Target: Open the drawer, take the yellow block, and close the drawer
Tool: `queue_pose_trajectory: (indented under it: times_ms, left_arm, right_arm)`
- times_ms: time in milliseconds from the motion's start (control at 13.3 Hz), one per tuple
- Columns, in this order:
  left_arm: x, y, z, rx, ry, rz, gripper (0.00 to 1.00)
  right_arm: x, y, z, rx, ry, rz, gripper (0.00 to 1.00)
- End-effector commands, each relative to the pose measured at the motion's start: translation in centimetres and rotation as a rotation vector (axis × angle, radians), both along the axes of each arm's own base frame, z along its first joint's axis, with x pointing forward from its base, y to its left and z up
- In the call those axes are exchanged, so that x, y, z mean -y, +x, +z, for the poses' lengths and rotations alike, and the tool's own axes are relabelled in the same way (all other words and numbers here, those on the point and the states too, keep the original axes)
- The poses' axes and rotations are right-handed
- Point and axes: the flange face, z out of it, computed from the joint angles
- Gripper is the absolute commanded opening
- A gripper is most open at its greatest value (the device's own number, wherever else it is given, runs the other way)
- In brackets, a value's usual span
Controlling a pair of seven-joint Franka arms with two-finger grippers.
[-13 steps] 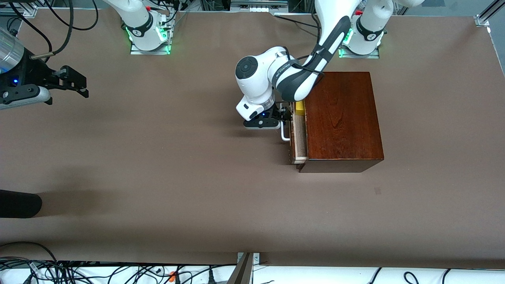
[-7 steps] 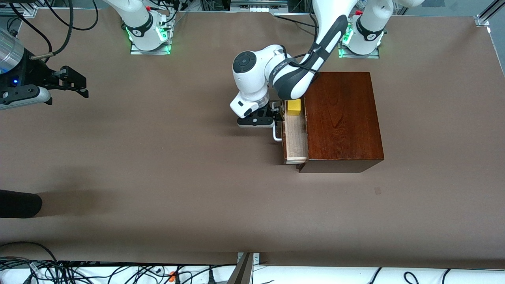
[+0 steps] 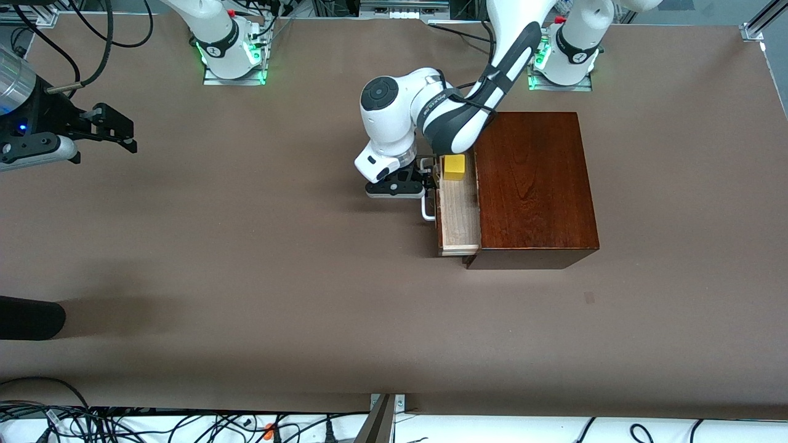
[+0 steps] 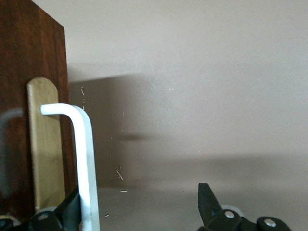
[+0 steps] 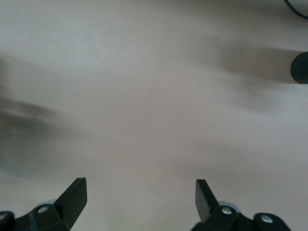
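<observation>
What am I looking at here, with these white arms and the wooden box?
Two white robot arms stand at a brown table, each ending in a two-finger gripper. The big picture looks down from above; the two small ones come from cameras on the wrists. The left gripper is at the white U-shaped bar handle, its fingers open, one hooked against the bar. The pale-lined drawer of the dark reddish-brown wooden box is partly open, a small yellow block inside. The right gripper waits, open, holding nothing.
</observation>
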Motion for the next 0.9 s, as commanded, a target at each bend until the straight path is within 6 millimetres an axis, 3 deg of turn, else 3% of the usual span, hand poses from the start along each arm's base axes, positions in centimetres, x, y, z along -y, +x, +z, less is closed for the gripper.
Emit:
queue_pose_trajectory:
  times_ms: [0,150,376,601,827]
  left_arm:
    - [0.1,0.6,4.6,0.021,-0.043,0.019,1.00]
    - [-1.4,1.1,8.1,0.000,-0.067,0.073,1.00]
    - [-7.5,3.1,14.6,-0.040,-0.009,0.108,1.00]
    - [-15.7,5.4,20.5,-0.093,0.045,0.043,1.00]
    - [-23.8,6.9,24.2,-0.167,0.070,0.039,1.00]
  right_arm:
    - [0.1,-0.1,0.2,-0.005,0.014,0.000,1.00]
    - [0.0,-0.2,0.1,-0.009,0.014,0.001,1.00]
    - [-0.3,-0.1,0.1,-0.008,0.014,0.006,1.00]
    - [-0.4,-0.1,0.1,-0.005,0.014,0.007,1.00]
    - [-0.2,-0.1,0.1,-0.005,0.014,0.004,1.00]
